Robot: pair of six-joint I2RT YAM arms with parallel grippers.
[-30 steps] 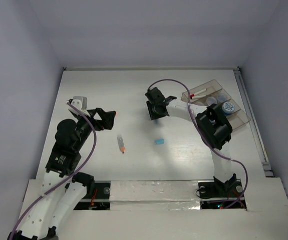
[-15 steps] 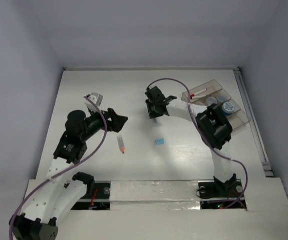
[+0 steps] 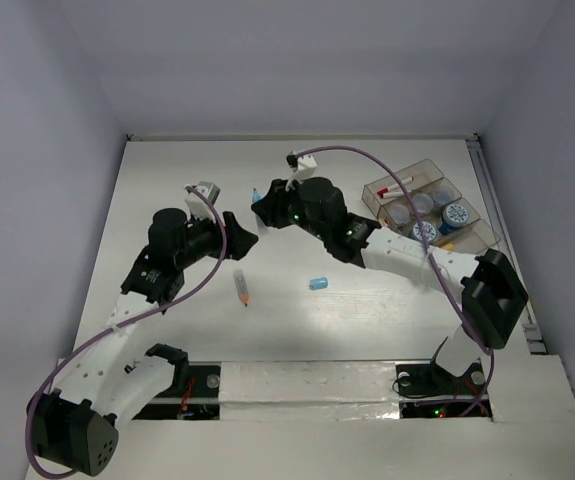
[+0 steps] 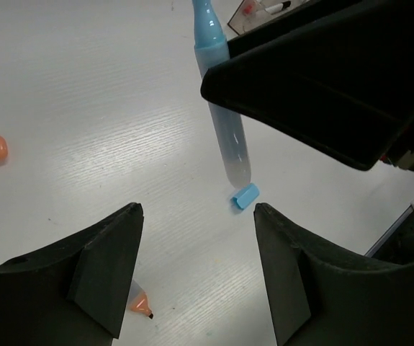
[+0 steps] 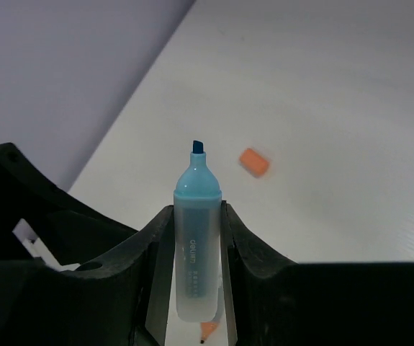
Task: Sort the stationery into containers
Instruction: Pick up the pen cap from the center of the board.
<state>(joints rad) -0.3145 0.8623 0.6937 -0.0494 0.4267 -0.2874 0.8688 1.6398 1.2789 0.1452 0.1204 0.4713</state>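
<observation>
Stationery is only partly sorted on the table. In the tray at the upper right of the top view, jars and a red marker are already lodged. Just left of centre, the right end effector is clamped on an uncapped light-blue highlighter. The left end effector is held part-open and empty. An orange marker, a light-blue cap and an orange cap are judged still to be sorted.
</observation>
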